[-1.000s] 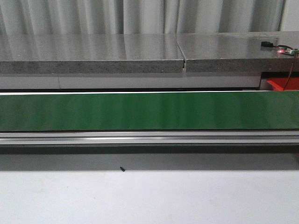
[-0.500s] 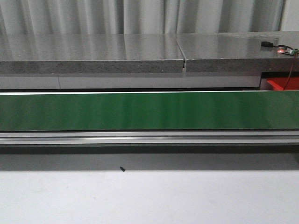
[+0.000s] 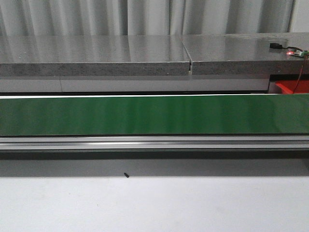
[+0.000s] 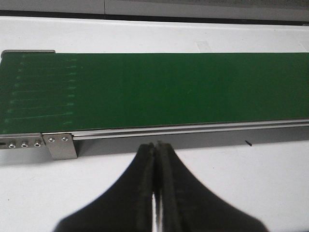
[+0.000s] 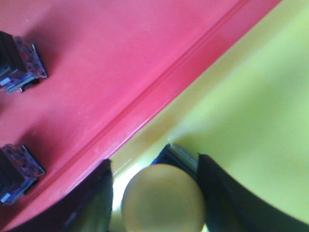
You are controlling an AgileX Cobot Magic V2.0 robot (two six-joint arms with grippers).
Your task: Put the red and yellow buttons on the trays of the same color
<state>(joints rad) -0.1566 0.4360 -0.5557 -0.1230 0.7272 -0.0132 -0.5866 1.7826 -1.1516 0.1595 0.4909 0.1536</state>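
Yellow domed push-button (image 5: 163, 199) sits between the two dark fingers of the right end effector (image 5: 157, 193), directly over the yellow plastic tray (image 5: 251, 106) and just beside the raised wall where that tray meets the red plastic tray (image 5: 111, 63). The fingers stand close against the cap on either side, but the right end effector is judged to be open around the button, not holding it; actual contact at the pads cannot be confirmed from this angle. Whether the button base rests on the tray floor cannot be told.

Handling assessment: the button appears a small, rigid, light plastic part. Its cap is smooth and rounded, so it is likely to slip under a pinch at the crown; the squarer body beneath the cap, partly visible, looks the sounder place to take hold. It is not judged fragile.

Two dark switch blocks with clear casings (image 5: 17, 55) lie in the red tray, well apart from the yellow button.

Left end effector (image 4: 155, 159) is closed with its fingers pressed together and nothing between them, poised well above the white bench (image 4: 270, 188), just short of the green conveyor belt (image 4: 159, 89), which carries no buttons in the front view
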